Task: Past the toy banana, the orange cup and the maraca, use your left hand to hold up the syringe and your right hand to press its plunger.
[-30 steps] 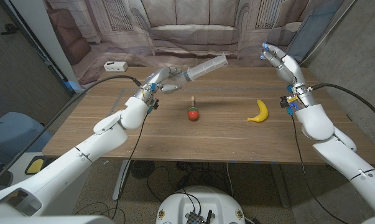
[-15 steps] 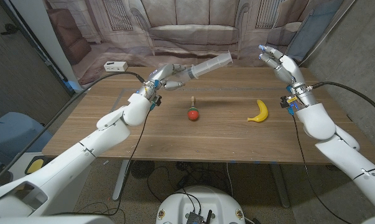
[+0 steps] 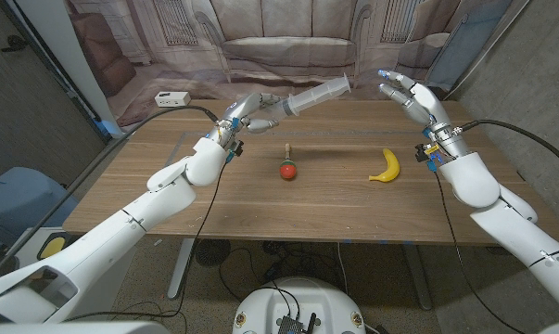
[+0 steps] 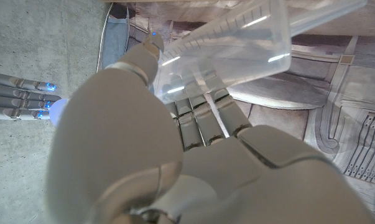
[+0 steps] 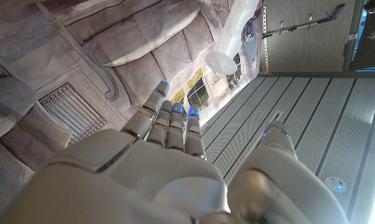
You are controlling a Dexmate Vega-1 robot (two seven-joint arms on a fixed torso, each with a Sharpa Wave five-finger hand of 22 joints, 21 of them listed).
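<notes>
In the head view my left hand (image 3: 250, 110) grips a large clear syringe (image 3: 313, 95) by its barrel and holds it in the air over the table's far side, tilted upward to the right. In the left wrist view the hand (image 4: 143, 143) wraps the syringe (image 4: 237, 37). My right hand (image 3: 405, 93) hovers with fingers apart a short gap to the right of the syringe's raised end, not touching it. From the right wrist the hand (image 5: 156, 162) faces a pale disc-shaped syringe end (image 5: 219, 62). A yellow toy banana (image 3: 387, 165) and a red-headed maraca (image 3: 288, 168) lie on the table.
The wooden table (image 3: 260, 209) has bare surface in front of the maraca and banana. A small white box (image 3: 171, 97) sits at the far left corner. A printed backdrop hangs behind the table.
My left hand has raised the syringe and carried it slightly right. My right hand has moved left, narrowing the gap a little to the syringe's raised end.
</notes>
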